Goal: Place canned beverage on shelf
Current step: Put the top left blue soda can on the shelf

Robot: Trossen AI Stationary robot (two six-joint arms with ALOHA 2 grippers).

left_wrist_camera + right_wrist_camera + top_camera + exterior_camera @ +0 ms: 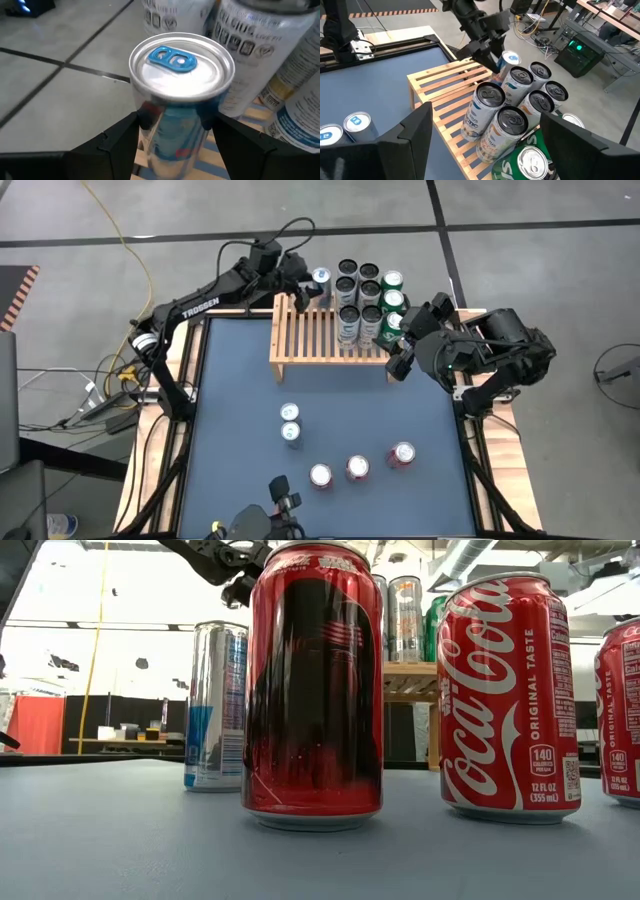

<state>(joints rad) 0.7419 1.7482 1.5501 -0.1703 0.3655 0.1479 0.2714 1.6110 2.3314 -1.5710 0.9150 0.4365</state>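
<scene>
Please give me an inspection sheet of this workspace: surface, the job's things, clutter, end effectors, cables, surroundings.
Surface: dark blue table mat, wood border.
Job's things: shelf at the far edge, carrying a cluster of cans at its right end; blue-tab can held at the shelf's back; two slim cans and three red cans waiting on the mat.
Clutter: nothing seen.
End effectors: left end effector shut on the blue-tab can; right end effector open, empty, over the shelf's right end.
Cables: yellow cable on the floor, left.
Surroundings: grey tiled floor.
</scene>
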